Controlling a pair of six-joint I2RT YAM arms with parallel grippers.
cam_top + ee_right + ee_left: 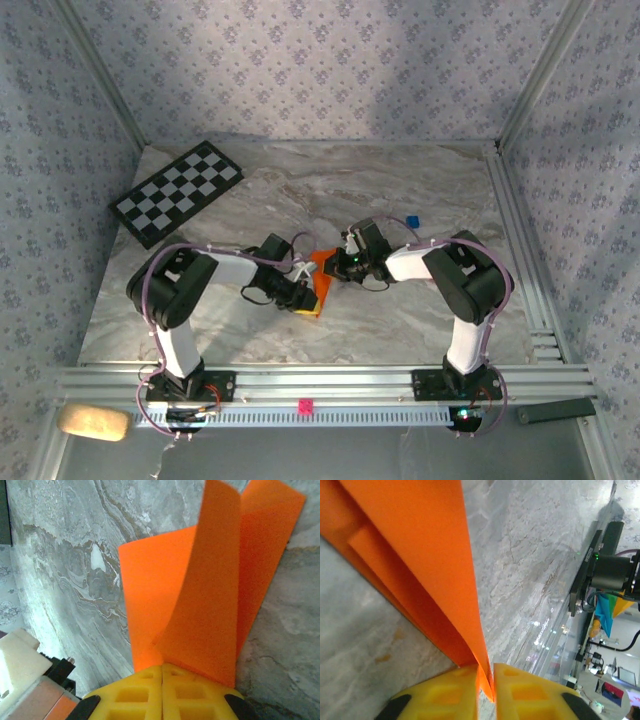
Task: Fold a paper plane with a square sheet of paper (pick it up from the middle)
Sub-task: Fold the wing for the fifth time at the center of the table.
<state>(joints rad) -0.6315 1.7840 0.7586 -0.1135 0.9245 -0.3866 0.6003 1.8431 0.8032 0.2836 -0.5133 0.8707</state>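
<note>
The square sheet of paper (322, 272) is bright orange and folded into layers, and it sits mid-table between my two grippers. In the left wrist view the paper (420, 540) stands on edge, and its folded edge runs down into the narrow gap of my left gripper (486, 670). The yellow fingers (445, 695) stand slightly apart, and the table shows through the gap. My right gripper (162, 669) is shut, with the paper (200, 605) fanning up out of the seam between its fingers. From above, the left gripper (306, 298) is at the paper's near-left end and the right gripper (345, 264) at its far-right end.
A black-and-white checkerboard (177, 192) lies at the back left. A small blue cube (412, 221) sits behind the right arm. A small pink cube (305, 405) rests on the front rail, with a tan pad (93, 421) at its left end. Patterned walls enclose the table.
</note>
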